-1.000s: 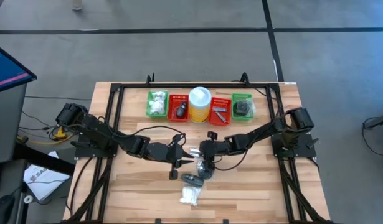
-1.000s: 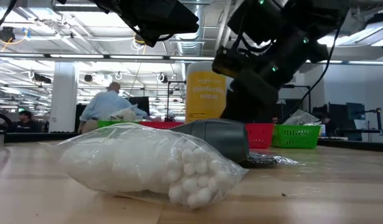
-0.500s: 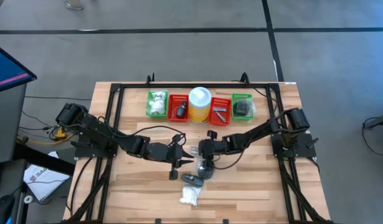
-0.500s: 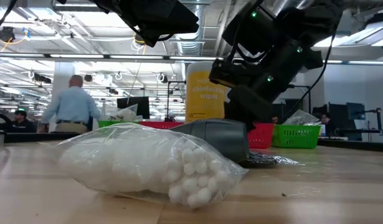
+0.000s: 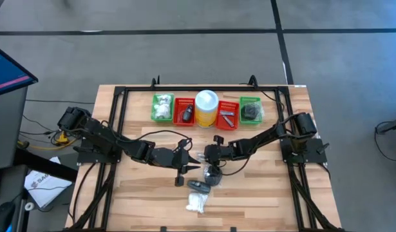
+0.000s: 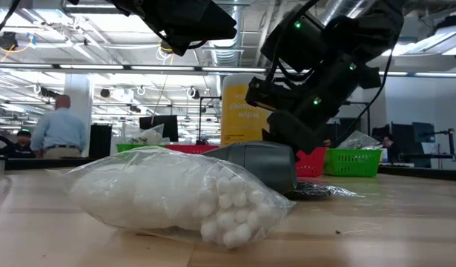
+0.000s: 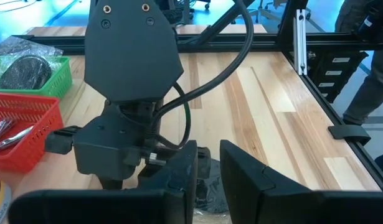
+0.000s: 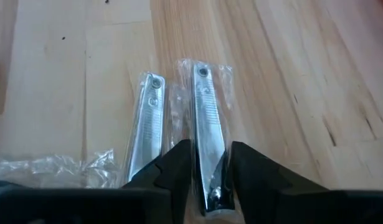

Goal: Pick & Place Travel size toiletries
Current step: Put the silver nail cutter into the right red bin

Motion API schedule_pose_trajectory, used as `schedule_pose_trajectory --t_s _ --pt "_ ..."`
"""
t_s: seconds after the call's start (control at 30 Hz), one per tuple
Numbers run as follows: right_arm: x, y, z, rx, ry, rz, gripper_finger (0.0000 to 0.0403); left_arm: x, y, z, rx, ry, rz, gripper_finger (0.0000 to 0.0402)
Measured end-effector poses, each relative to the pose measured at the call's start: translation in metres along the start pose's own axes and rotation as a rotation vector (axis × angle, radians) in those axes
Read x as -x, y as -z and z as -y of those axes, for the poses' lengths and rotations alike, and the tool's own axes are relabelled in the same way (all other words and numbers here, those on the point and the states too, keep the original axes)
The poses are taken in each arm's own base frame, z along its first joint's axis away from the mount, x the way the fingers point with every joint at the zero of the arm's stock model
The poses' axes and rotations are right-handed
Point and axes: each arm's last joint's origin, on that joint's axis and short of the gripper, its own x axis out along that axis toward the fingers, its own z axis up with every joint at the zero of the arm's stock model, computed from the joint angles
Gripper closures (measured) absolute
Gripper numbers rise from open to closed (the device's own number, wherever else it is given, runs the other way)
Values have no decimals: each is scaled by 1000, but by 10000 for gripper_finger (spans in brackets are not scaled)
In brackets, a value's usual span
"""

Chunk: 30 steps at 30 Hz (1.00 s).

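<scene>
In front of the yellow canister (image 5: 206,107), the right gripper (image 8: 208,177) is being narrowed around a wrapped nail clipper (image 8: 208,134), a pick being begun; the left gripper (image 7: 207,167), slightly parted, is being kept nearby.

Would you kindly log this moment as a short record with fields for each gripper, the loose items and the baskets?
right gripper: mid-table, fingers either side of a wrapped nail clipper
second clipper: lying beside it
left gripper: alongside, holding nothing
cotton ball bag: front of table
dark grey item: behind the bag
baskets: back row, flanking yellow canister
</scene>
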Motion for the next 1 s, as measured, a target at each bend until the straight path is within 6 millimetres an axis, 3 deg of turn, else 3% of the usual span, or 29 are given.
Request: schedule_pose_trajectory --t_s 0.17,0.47,1.0 --pt "2 0 0 2 -1 -8 355 0 0 0 0 0 0 342" --pt "10 -1 4 5 7 -28 354 0 0 0 0 0 0 342" --pt "70 -21 30 -40 138 -24 354 0 0 0 0 0 0 342"
